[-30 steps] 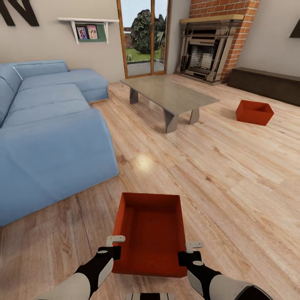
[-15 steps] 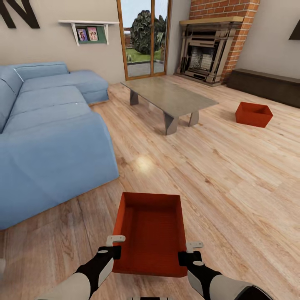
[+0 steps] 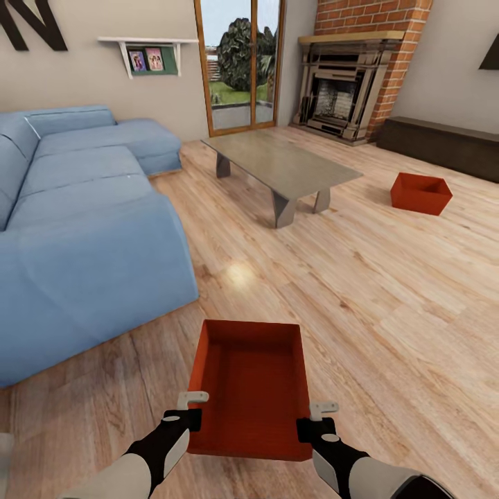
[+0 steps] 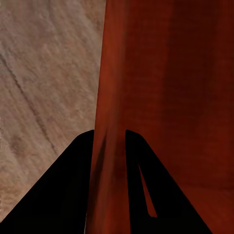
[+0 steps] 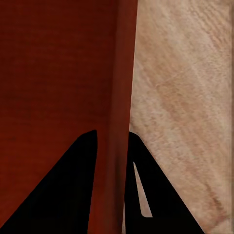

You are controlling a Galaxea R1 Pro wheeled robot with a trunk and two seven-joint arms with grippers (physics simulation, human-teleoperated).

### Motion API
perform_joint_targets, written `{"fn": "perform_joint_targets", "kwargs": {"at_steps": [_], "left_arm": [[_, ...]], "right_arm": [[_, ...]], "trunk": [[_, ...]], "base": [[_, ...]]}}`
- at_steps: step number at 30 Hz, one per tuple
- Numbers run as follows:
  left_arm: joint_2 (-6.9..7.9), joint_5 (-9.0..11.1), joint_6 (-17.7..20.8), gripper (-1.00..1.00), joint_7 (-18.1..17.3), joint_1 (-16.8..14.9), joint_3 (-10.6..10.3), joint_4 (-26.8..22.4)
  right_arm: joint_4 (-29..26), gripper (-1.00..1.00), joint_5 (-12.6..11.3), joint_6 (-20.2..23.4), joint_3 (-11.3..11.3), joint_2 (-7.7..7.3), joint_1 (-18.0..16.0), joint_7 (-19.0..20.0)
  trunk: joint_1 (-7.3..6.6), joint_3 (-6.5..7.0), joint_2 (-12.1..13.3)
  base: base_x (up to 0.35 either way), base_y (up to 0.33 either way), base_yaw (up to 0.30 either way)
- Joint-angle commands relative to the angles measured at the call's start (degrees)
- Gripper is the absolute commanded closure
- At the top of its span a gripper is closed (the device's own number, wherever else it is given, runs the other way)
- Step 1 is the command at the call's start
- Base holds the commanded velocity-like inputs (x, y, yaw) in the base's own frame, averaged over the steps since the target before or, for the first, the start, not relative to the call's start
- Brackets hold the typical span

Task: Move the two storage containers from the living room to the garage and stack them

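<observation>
Light wood plank floor (image 3: 388, 291), blue sofa (image 3: 83, 229), grey low table (image 3: 284, 161), red-orange bin (image 3: 420, 193) (open-topped)

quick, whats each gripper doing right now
Left gripper: closed on the left wall of the near storage container.
Right gripper: closed on the same container's right wall.

Near storage container (image 3: 251, 388) sits between both grippers; sofa (image 3: 83, 229) left; low table (image 3: 281, 161) ahead; second storage container (image 3: 420, 193) far right.

Both arms (image 3: 158, 450) forward, jaws clamped
</observation>
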Motion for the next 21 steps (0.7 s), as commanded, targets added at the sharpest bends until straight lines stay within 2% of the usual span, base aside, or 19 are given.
{"fn": "perform_joint_targets", "kwargs": {"at_steps": [1,21], "left_arm": [[0.43,0.08,0.47,1.00,0.84,0.03,0.01,0.11],[0.52,0.08,0.47,1.00,0.78,0.03,0.00,0.11]], "right_arm": [[-0.03,1.00,-0.58,-1.42,0.48,-0.01,-0.05,-0.77],[-0.02,1.00,-0.51,-1.55,0.48,-0.07,-0.05,-0.77]], "trunk": [[-0.23,0.15,0.40],[-4.63,3.74,8.42]], "base": [[0.000,0.000,0.000],[0.000,0.000,0.000]]}}
